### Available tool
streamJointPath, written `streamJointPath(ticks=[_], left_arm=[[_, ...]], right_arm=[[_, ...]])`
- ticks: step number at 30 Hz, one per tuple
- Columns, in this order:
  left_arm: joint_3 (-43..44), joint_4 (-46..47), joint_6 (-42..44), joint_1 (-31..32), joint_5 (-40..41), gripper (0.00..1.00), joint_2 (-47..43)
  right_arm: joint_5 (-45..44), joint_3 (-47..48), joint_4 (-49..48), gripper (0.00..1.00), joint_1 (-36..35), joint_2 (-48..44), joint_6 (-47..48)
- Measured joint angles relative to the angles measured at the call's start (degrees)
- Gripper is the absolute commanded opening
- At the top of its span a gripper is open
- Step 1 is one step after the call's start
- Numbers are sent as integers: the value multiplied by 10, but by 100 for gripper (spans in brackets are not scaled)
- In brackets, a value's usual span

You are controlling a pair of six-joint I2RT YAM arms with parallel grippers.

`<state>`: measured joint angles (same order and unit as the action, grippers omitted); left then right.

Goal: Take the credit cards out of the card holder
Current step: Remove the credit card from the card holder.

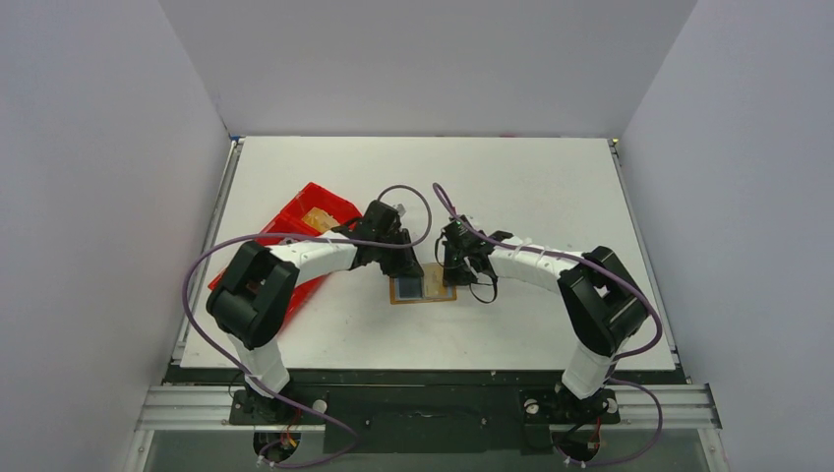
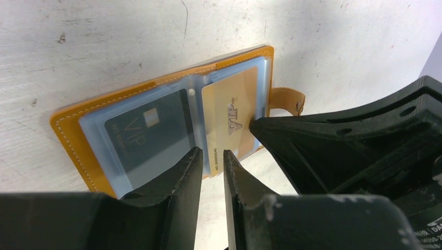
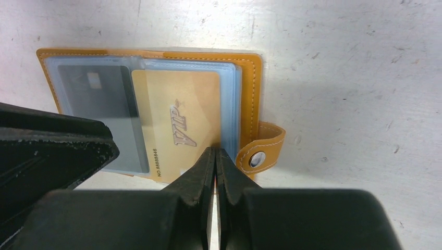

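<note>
The tan card holder [image 1: 396, 294] lies open and flat on the white table, with pale blue plastic sleeves inside. A dark VIP card [image 2: 148, 133] sits in the left sleeve and a gold VIP card [image 2: 232, 112] in the right one. The gold card [image 3: 177, 125] pokes a little past the holder's [image 3: 250, 88] near edge. My right gripper [image 3: 215, 150] is shut, its tips on the gold card's right edge beside the snap strap [image 3: 260, 151]. My left gripper [image 2: 212, 152] is open by a narrow gap and holds nothing, above the holder's [image 2: 73, 130] near edge between the two cards.
A long red tray [image 1: 295, 208] stands left of the holder under my left arm, with a tan thing [image 1: 317, 218] in it. My two grippers [image 1: 405, 264] [image 1: 454, 267] are close together over the holder. White walls enclose the table on three sides.
</note>
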<state>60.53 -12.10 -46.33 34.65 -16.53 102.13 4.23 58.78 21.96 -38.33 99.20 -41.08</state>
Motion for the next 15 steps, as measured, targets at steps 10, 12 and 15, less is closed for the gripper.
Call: streamJointPath(ticks=[10,12,15], left_arm=[[-7,33,-9,0,-30,20,24],[-7,34,-10,0,-33,20,30],[-8,34,-11,0,-33,20,31]], right_arm=[[-4,-1,0,0,5,0,0],[-4,-1,0,0,8,0,0],[-5,-1,0,0,9,0,0]])
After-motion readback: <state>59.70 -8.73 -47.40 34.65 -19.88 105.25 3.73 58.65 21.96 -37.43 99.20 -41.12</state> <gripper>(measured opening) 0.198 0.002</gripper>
